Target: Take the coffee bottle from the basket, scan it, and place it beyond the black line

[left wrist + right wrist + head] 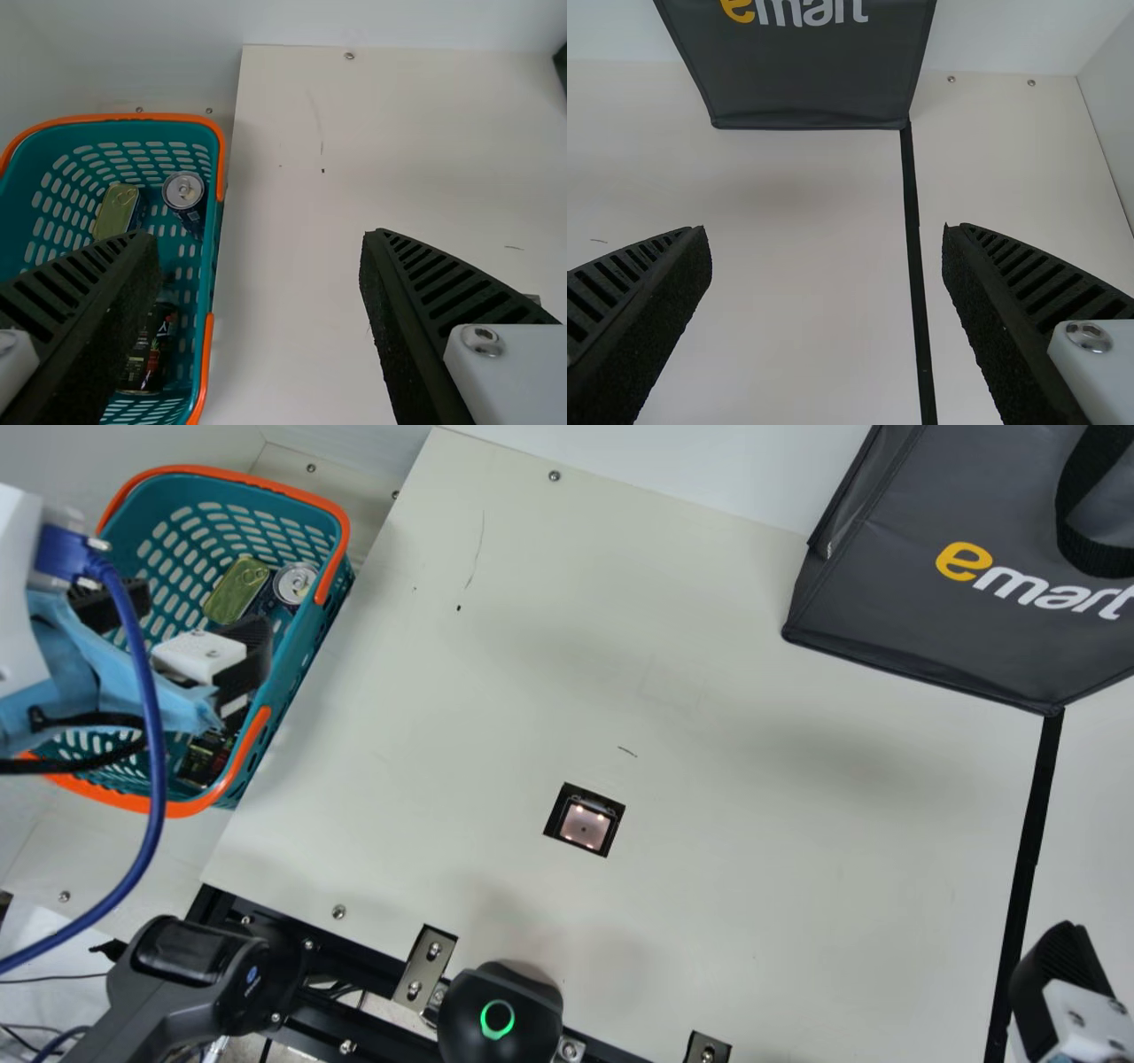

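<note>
My left gripper (182, 627) stands open over the teal basket (306, 651) in the main view; in the left wrist view the gripper (257, 252) has nothing between its fingers. A dark bottle-like item with a colourful label (205, 760), perhaps the coffee bottle, lies in the basket's near part; the left wrist view shows this dark item (149, 350) partly behind a finger. The scanner window (585, 826) is set in the table. At the main view's lower right is my right gripper (1063, 983), by the black line (1032, 841). In the right wrist view the gripper (827, 239) is open and empty.
A can (294, 584) and a yellow-green tin (236, 591) are at the basket's far end. A dark grey bag (904, 611) stands at the back right. A black device with a green ring (500, 1014) and a handheld scanner (190, 974) sit at the near edge.
</note>
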Tool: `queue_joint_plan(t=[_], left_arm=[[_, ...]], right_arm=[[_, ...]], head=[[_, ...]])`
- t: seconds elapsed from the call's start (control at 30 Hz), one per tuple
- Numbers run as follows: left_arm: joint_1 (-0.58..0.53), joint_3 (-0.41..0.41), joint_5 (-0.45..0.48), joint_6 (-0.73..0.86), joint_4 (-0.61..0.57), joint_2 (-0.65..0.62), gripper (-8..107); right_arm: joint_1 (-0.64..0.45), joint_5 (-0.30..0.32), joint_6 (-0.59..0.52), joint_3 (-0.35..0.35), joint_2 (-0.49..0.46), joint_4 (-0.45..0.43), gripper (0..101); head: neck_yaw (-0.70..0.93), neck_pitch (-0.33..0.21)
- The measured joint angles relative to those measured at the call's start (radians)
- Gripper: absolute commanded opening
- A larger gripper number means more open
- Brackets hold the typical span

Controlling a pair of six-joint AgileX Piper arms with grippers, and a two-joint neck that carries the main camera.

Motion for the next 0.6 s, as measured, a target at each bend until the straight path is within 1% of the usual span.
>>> queue_joint_plan(t=[0.27,0.6], left_arm=[[0.138,-0.002,0.0,0.099,-0.063,0.032,90],[0.373,0.005,-0.021,0.307,-0.19,0.108,90]], right_arm=[[0.0,0.0,0.0,0.0,0.0,0.0,91],[0.0,0.0,0.0,0.0,0.0,0.0,91]], head=[[0.0,0.0],[0.0,0.0]])
